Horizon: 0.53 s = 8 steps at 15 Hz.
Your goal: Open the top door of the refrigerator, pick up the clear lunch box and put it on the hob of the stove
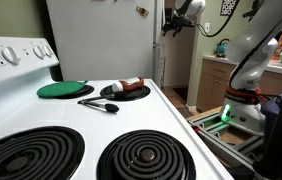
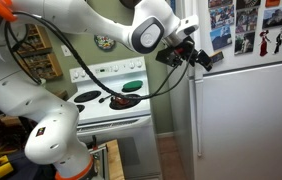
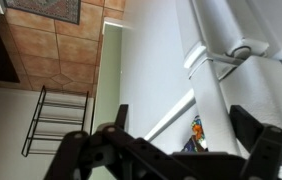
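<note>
1. In the wrist view the jaws were seen parted. The gripper (image 3: 181,128) was set around a white handle bar (image 3: 213,80) that ran upright between its two dark fingers (image 3: 119,118). Nothing was clamped, and contact with the bar could not be told.
2. In an exterior view the gripper (image 2: 199,56) was held at the left edge of the top door (image 2: 231,50) of the refrigerator (image 2: 246,120), just above the seam with the lower door. The top door was seen partly swung open.
3. In an exterior view the gripper (image 1: 171,22) was placed high beside the refrigerator's front corner, and the broad white side was shown behind the stove (image 1: 11,55).
4. A narrow open strip of floor (image 2: 171,150) was left between stove and refrigerator. It was spanned overhead by the arm (image 2: 81,20).
5. The hob (image 1: 169,112) was shown well apart from the gripper. Its two near coil burners (image 1: 31,155) were uncovered.
6. Toward the hob's back edge a green disc (image 1: 66,89), a bottle on a back coil burner and a pair of tongs were laid close together. Bare enamel was left along the right edge.
</note>
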Each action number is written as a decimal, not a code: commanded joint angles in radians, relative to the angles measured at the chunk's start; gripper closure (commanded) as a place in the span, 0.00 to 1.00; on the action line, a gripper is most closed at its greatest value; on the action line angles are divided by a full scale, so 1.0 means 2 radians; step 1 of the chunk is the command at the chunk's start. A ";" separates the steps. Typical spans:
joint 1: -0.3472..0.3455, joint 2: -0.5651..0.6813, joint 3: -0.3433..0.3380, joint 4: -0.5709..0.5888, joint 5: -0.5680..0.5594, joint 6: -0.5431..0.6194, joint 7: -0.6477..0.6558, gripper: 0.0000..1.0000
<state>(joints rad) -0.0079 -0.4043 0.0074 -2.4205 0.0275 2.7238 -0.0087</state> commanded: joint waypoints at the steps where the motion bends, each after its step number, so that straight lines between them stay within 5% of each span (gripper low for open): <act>1: -0.022 0.000 -0.003 0.003 -0.028 -0.008 0.005 0.00; 8: -0.036 -0.012 -0.016 -0.005 -0.042 -0.022 -0.005 0.00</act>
<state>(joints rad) -0.0183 -0.4057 0.0086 -2.4191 -0.0006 2.7214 -0.0082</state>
